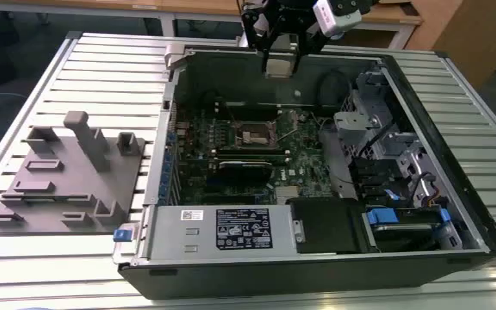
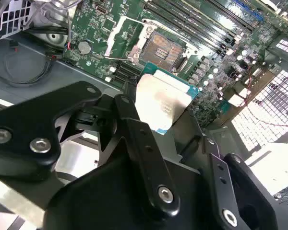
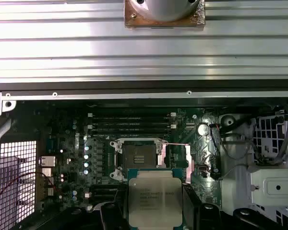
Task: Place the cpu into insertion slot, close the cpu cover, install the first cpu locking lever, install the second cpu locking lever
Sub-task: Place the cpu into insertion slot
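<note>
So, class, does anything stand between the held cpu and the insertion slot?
Nothing visible does: the gripper holds the cpu, and the insertion slot lies uncovered, with the cpu cover swung aside.

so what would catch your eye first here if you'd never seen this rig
The cpu, gripped in the end effector, hangs above the open computer case. Inside, on the green motherboard, the insertion slot sits bare, no chip in it yet. At the exterior view's left a grey moulded fixture lies on the slatted table.
</note>
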